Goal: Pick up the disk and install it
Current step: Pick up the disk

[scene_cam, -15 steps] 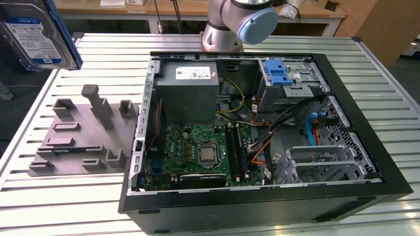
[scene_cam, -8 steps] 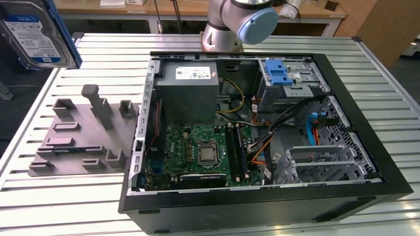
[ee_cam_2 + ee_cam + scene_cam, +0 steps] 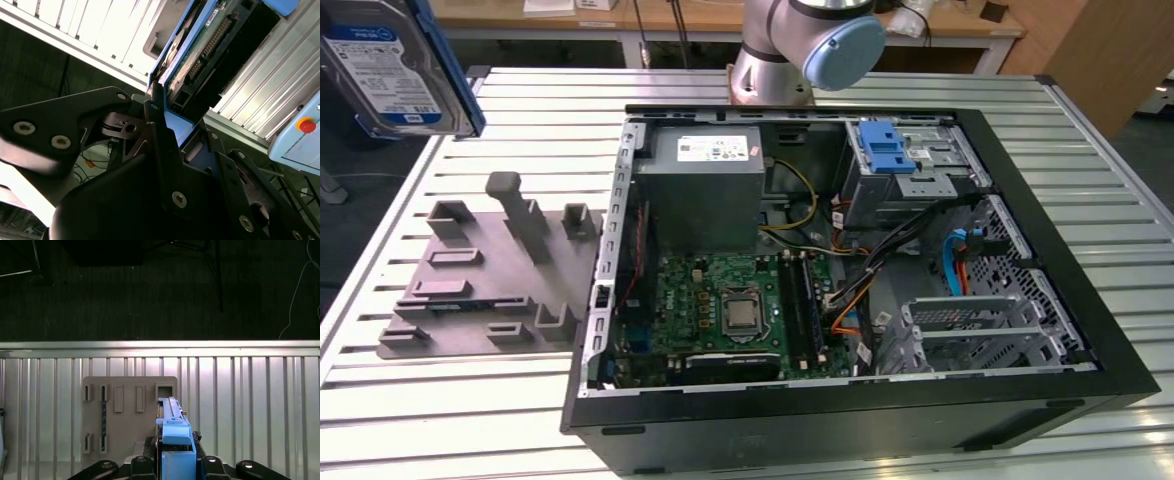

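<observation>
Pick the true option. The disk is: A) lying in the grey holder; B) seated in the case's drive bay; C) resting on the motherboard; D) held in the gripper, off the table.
D: in the first wrist view the gripper clamps the disk, and the exterior view shows it in the air.
</observation>
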You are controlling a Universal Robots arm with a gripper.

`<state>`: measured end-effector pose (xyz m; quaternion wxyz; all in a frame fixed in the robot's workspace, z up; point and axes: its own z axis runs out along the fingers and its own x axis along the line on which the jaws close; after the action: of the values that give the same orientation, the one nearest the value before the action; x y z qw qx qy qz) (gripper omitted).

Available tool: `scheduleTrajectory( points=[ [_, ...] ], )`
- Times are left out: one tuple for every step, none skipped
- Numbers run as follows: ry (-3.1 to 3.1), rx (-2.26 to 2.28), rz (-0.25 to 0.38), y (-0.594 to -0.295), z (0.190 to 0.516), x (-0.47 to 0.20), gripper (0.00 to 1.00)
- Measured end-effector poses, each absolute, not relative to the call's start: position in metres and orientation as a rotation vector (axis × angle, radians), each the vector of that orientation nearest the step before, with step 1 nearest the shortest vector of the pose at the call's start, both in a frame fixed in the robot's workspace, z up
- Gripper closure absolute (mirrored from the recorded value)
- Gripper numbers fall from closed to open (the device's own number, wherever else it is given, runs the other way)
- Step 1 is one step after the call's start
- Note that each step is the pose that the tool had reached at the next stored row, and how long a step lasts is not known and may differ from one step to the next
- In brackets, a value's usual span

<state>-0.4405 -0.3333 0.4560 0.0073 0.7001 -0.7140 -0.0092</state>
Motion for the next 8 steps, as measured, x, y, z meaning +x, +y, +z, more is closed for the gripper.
scheduleTrajectory(
  points=[
    [-2.233,2.189,-0.029,-0.3333,0.4566,-0.4405,0.64],
    [-2.233,2.189,-0.029,-0.3333,0.4572,-0.4405,0.64],
    [-2.233,2.189,-0.029,-0.3333,0.4579,-0.4405,0.64],
    [-2.233,2.189,-0.029,-0.3333,0.4587,-0.4405,0.64],
    [-2.233,2.189,-0.029,-0.3333,0.4595,-0.4405,0.64],
    [-2.233,2.189,-0.029,-0.3333,0.4604,-0.4404,0.64],
    [-2.233,2.189,-0.029,-0.3333,0.4614,-0.4405,0.64],
    [-2.233,2.189,-0.029,-0.3333,0.4623,-0.4405,0.64]
  ],
)
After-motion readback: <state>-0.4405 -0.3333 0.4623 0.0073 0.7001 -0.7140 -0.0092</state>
